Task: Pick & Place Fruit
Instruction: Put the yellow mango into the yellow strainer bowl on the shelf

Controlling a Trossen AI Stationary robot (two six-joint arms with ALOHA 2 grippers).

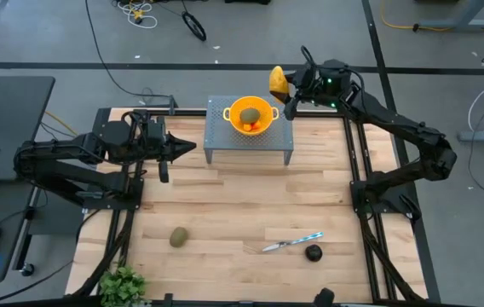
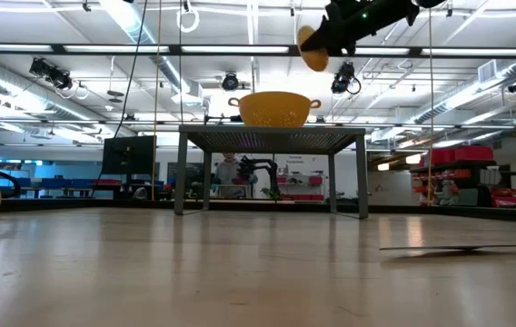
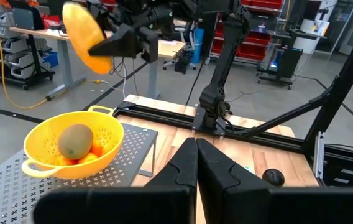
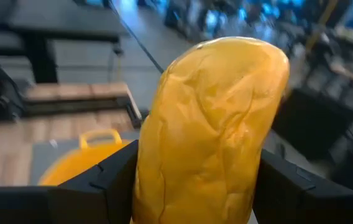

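Right claw [image 1: 286, 88] around yellow-orange fruit [image 1: 279, 82]

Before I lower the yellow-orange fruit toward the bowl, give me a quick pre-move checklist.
1. Right gripper clamped on the yellow-orange fruit: ok.
2. Fruit directly above the yellow bowl: not ok, it hangs beside the rim.
3. Room in the bowl: cannot tell; an olive-brown fruit and small orange pieces already lie inside.
4. Left gripper shut and away from the bowl: ok.
5. Bowl sitting flat on the grey stand: ok.
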